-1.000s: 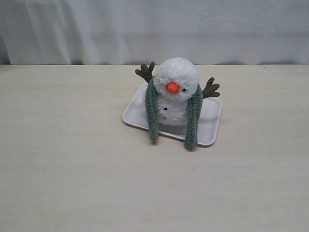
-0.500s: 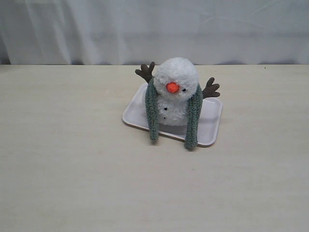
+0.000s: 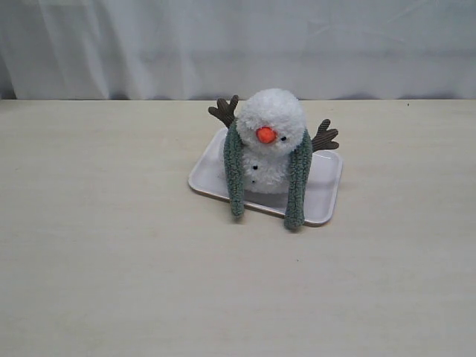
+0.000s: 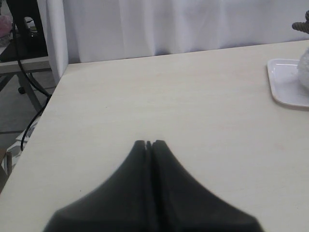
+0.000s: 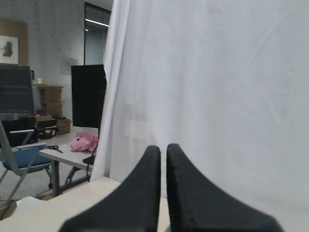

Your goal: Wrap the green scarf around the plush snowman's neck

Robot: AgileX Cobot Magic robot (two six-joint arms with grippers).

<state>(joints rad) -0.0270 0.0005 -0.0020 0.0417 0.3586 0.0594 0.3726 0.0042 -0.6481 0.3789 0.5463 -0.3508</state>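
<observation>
The plush snowman [image 3: 271, 111] sits upright on a white tray [image 3: 327, 195] at the table's far middle. The green scarf [image 3: 233, 171] lies behind its neck, and both ends hang down the front on either side of the body. The right end [image 3: 297, 186] reaches over the tray's front rim. No gripper appears in the exterior view. My left gripper [image 4: 148, 143] is shut and empty above bare table, with the tray's corner [image 4: 282, 87] and a bit of white fluff [image 4: 304, 72] far off. My right gripper [image 5: 163, 147] is shut and empty, facing the curtain.
A white curtain [image 3: 238, 44] hangs behind the table's far edge. In the left wrist view the table's side edge [image 4: 50, 96] drops to a floor with cables. The right wrist view shows a pink plush [image 5: 84, 141] on another table and a chair [image 5: 19, 159].
</observation>
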